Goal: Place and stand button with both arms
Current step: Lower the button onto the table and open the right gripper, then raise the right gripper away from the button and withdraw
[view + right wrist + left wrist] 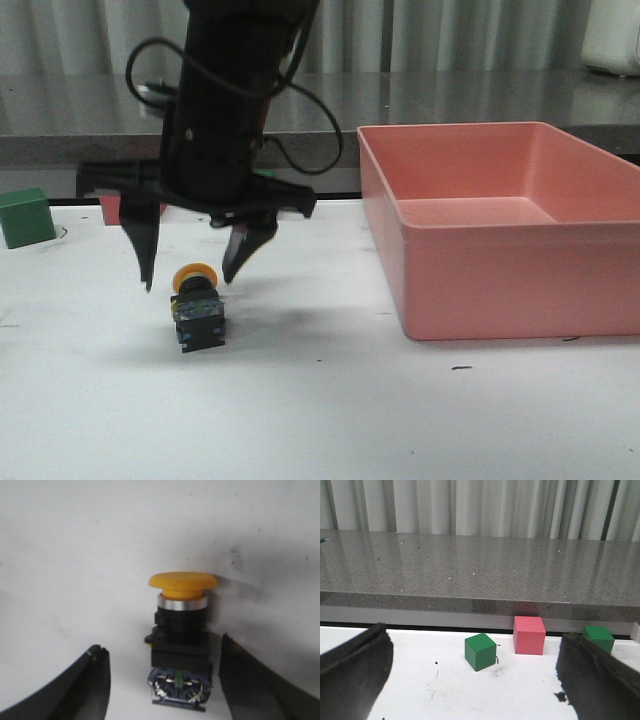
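Observation:
The button (197, 305) lies on its side on the white table, its yellow cap towards the far side and its bluish bottom towards me. My right gripper (189, 281) hangs over it, open, with one finger on each side of the cap. In the right wrist view the button (182, 630) lies between the open fingers (90, 685) of the gripper (160, 642), and neither finger touches it. My left gripper (473, 632) is open and empty, well above the table and facing the back edge. It does not show in the front view.
A large pink bin (500, 230) stands on the right of the table. At the back edge are a green cube (480, 651), a pink cube (529, 635) and a second green cube (598, 638). A grey counter (480, 565) runs behind.

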You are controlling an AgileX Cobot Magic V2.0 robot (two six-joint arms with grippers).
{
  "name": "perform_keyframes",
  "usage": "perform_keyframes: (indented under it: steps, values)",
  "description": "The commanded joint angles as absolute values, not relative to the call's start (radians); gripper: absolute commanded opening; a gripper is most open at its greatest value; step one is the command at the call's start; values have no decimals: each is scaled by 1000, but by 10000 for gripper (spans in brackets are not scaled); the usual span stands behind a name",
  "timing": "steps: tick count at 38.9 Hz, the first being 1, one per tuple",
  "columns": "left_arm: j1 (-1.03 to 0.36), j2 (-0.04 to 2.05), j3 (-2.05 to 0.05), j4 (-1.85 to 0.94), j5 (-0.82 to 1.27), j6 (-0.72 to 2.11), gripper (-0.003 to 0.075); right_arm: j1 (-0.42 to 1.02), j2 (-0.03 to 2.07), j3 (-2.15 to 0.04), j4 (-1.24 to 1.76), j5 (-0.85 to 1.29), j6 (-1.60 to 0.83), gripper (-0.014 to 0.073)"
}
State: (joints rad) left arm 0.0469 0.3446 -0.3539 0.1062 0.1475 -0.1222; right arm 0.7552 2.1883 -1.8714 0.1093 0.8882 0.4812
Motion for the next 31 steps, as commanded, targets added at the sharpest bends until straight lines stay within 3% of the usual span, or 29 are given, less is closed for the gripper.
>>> perform_keyframes:
  steps: [1, 5, 11, 18, 31]
  values:
    - [47, 360, -390, 100, 62, -128, 641, 752, 2055, -1903, 111, 875, 438, 321]
    - [47, 360, -390, 100, 62, -128, 641, 752, 2014, -1903, 103, 872, 434, 120]
    - [47, 360, -390, 100, 62, -128, 641, 752, 1968, -1903, 68, 883, 434, -74]
    - [47, 360, -390, 100, 62, -128, 641, 715, 1903, -1903, 56, 976, 433, -69]
    - [47, 360, -390, 100, 62, -128, 641, 513, 1745, -1902, -210, 1316, 429, -69]
